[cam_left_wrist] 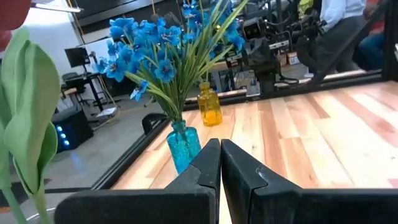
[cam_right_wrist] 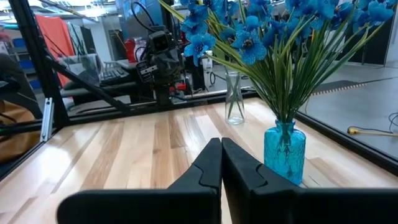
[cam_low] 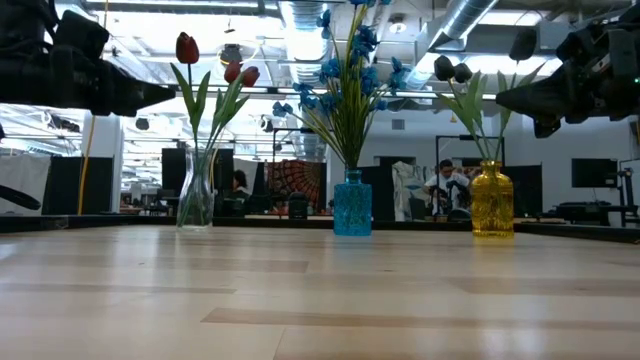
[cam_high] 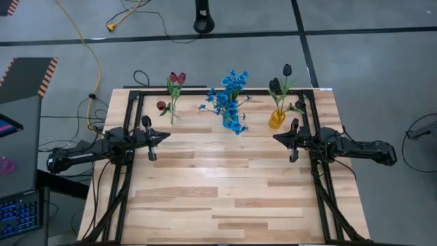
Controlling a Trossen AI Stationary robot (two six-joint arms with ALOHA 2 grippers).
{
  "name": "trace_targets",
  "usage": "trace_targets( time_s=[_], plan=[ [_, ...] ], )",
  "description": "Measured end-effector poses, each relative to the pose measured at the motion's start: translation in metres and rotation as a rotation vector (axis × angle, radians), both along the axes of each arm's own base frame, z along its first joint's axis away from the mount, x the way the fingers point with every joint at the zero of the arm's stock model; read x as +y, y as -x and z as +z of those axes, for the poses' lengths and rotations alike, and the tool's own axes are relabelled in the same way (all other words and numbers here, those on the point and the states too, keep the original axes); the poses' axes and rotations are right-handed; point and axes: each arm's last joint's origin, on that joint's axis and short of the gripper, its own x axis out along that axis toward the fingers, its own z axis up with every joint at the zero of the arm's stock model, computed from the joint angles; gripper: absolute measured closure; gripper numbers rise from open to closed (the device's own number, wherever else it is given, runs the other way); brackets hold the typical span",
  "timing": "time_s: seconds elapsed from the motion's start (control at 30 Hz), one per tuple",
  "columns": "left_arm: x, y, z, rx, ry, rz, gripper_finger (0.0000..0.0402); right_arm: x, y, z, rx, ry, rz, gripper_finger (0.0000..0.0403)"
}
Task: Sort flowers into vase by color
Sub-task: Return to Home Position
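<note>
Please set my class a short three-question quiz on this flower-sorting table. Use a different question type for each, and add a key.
1. True or false: the near-black tulips stand in the yellow vase.
2. Multiple choice: the blue flowers stand in A) a red vase, B) the blue vase, C) a white bowl.
3. Fill the gap: the left pincer and the right pincer point at each other across the table, and both are ____ and hold nothing.

Key: 1 true; 2 B; 3 shut.
</note>
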Motion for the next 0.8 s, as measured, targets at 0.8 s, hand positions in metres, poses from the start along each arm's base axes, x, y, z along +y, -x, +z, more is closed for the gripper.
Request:
trace_targets(
  time_s=[0.8],
  plan=[
    [-0.0001, -0.0002, -0.0008, 0.010, -0.023, -0.005, 0.0401, 0.0000, -0.0001, -0.0006, 0.003, -0.001, 0.000, 0.0367]
  ],
)
